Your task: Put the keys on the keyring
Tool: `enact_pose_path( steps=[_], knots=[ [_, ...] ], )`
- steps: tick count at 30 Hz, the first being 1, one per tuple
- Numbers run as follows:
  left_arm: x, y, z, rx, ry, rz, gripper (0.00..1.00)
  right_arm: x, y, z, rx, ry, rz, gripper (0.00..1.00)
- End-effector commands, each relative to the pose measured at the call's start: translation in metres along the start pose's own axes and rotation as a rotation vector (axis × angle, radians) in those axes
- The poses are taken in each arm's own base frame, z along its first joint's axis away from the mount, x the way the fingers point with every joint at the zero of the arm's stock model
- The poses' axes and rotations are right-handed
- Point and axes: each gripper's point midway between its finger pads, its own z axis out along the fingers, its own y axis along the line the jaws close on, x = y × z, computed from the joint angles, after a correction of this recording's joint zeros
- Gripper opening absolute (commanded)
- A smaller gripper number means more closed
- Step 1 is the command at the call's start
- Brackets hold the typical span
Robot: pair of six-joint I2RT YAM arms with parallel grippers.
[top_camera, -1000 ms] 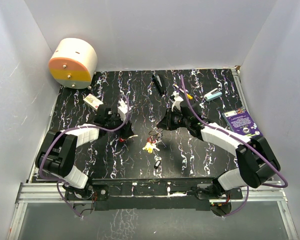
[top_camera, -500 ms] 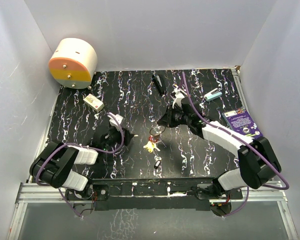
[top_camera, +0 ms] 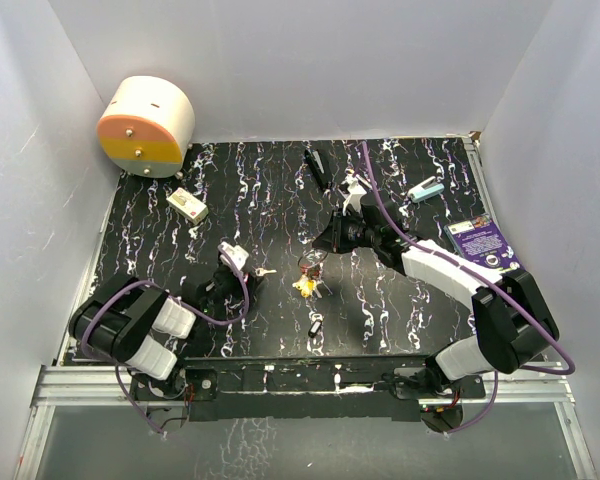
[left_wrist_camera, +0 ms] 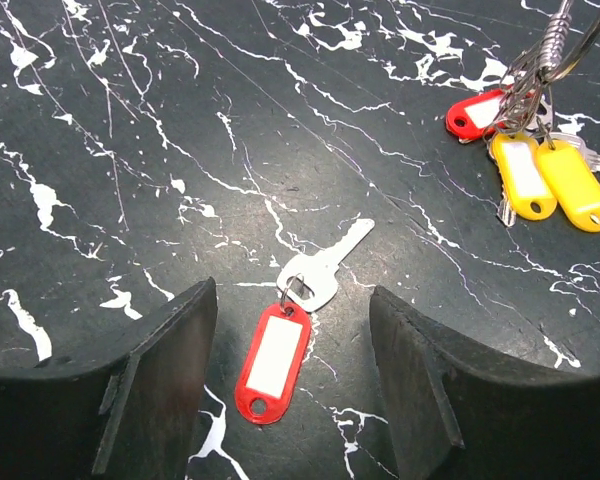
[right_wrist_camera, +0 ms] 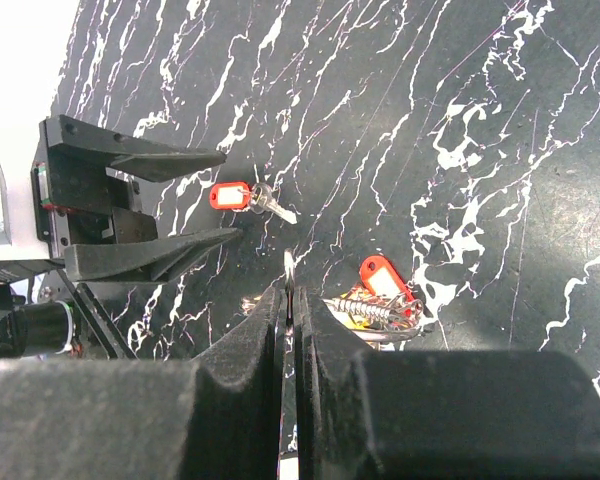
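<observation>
**Left gripper** [left_wrist_camera: 292, 300]: jaws spread wide, empty, low over the table [left_wrist_camera: 100, 120]. The loose red-tagged key [left_wrist_camera: 280, 345] lies flat directly between its fingers [left_wrist_camera: 170, 370] and touches neither. The key's long axis runs from the tag, nearest the palm, to the blade, which points ahead and slightly right. Nothing stands in the way of closing.

**Right gripper** [right_wrist_camera: 290, 292]: clamped on the keyring [left_wrist_camera: 568, 38], which sits ahead and to the right of the left hand, well apart from the loose key. The bunched keys [left_wrist_camera: 535, 165] hang from the ring, and their tags appear to reach the table.

The left arm is the nearer to the loose key. A black key [top_camera: 316, 326] lies apart, toward the bases.
</observation>
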Motion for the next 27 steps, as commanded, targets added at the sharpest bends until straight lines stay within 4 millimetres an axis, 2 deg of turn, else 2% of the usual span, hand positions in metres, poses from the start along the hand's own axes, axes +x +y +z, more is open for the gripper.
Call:
enact_pose_path(
  steps=[1,11,21,24,27],
  knots=[
    [-0.015,-0.001,0.007,0.013,-0.051,0.039,0.59,-0.041,0.022,-0.01,-0.055,-0.129,-0.074,0.08],
    [-0.01,0.003,0.016,-0.009,-0.009,0.03,0.59,-0.04,0.019,-0.006,-0.056,-0.118,-0.078,0.08],
    [0.0,0.002,0.02,-0.006,0.041,0.022,0.32,-0.038,0.015,-0.003,-0.056,-0.105,-0.074,0.08],
    [0.001,0.001,0.022,0.0,0.051,0.023,0.29,-0.04,0.015,-0.003,-0.057,-0.109,-0.075,0.08],
    [0.003,0.0,0.023,0.003,0.063,0.024,0.3,-0.04,0.014,-0.005,-0.055,-0.111,-0.074,0.08]
  ],
)
